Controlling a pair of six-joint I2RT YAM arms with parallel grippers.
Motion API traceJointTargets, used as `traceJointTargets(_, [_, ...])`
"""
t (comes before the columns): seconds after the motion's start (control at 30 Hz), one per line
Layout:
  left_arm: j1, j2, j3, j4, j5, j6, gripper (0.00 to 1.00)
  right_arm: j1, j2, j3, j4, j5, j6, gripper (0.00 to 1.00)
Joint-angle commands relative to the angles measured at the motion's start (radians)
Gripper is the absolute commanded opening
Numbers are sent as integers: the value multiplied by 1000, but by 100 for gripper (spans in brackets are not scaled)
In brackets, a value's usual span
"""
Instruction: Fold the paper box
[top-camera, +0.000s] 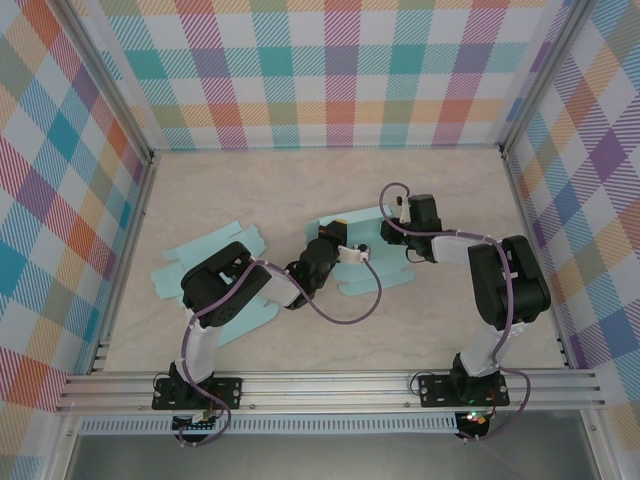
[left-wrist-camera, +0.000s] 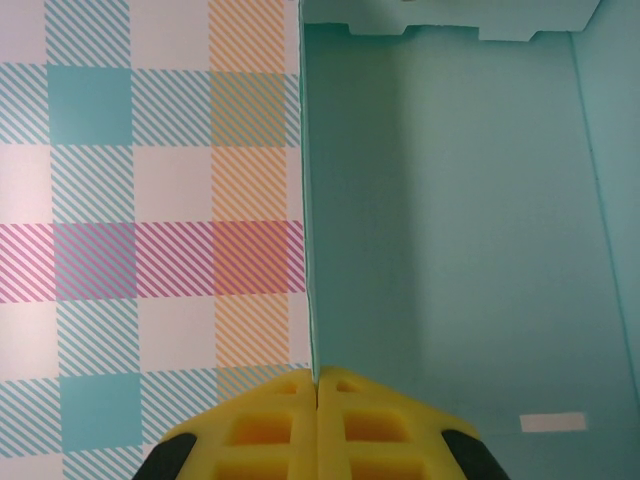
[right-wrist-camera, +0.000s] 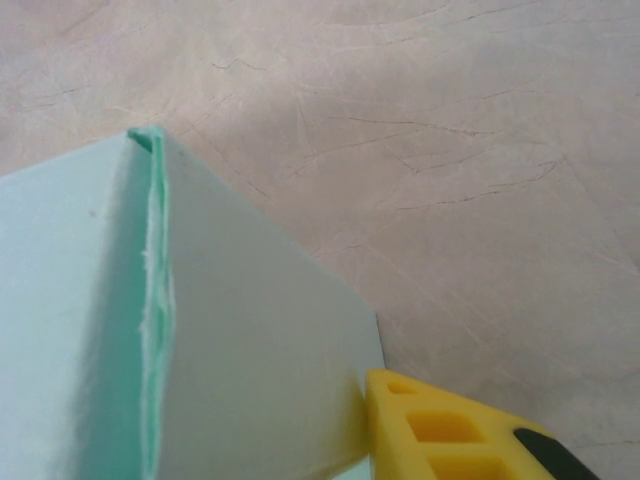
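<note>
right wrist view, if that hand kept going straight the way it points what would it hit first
Probably the bare table top. The visible finger of the right hand lies alongside the paper box wall, not aimed into it, and ahead is table surface. Depth is hard to judge here.

I'm looking down on a pale beige worktop (top-camera: 300, 190) with a faint marbled grain, and two pale teal paper pieces lie directly on it. The paper box (top-camera: 385, 275) sits about mid-surface, a little right of centre, with its lower flaps spread flat on the surface and other panels raised off it. A second cut sheet (top-camera: 200, 248) lies flat nearer the left edge, just beside the box. Up close in the right wrist view, the surface shows fine scratches
</note>
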Motion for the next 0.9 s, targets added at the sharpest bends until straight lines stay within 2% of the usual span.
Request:
traceJointTargets(0.0, [-3, -22, -7, -49, 53, -22, 0, 7, -3, -20, 46, 27, -3, 25])
traceJointTargets(0.3, [-2, -57, -13, -69, 63, -69, 0, 24, -6, -26, 51, 162, 32, 24])
traceJointTargets(0.4, [1, -77, -11, -102, 72, -88, 0, 29, -3, -22, 45, 212, 46, 18])
traceJointTargets(0.6, [5, -75, -12, -104, 67, -95, 0, 37, 17, 17, -23, 300, 80, 15])
traceJointTargets(0.87, [13, -92, -7, -107, 56, -128, 0, 61, 9, 17, -58, 462, 121, 1])
